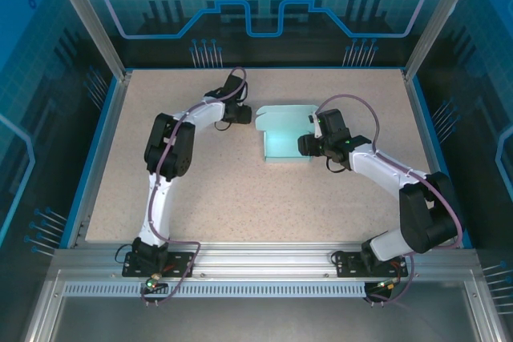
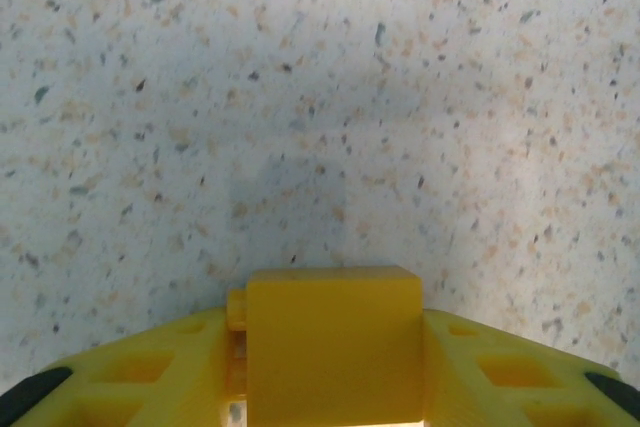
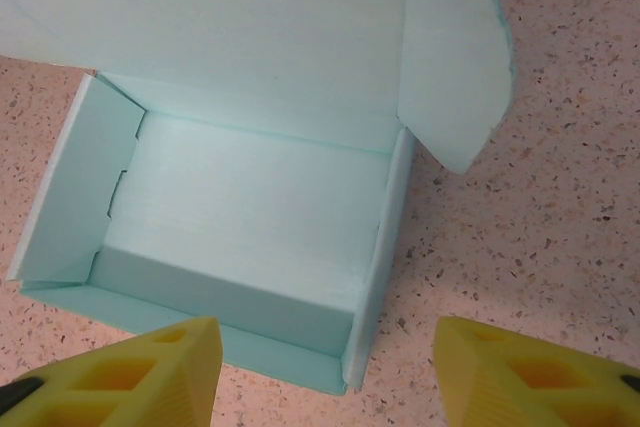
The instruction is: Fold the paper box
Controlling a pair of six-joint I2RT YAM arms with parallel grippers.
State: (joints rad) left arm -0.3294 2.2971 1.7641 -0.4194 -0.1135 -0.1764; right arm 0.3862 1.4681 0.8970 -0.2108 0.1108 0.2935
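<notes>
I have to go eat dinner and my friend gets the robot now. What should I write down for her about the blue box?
Left gripper: closing on a yellow block, over bare table just left of the paper box.
Right gripper: open, empty, hovering at the box's right side.
Done: the box stands in the middle of the table with its walls up.
Left: the lid is open and its rounded side flap sticks out. It probably needs folding over and the flap tucking in.
</notes>
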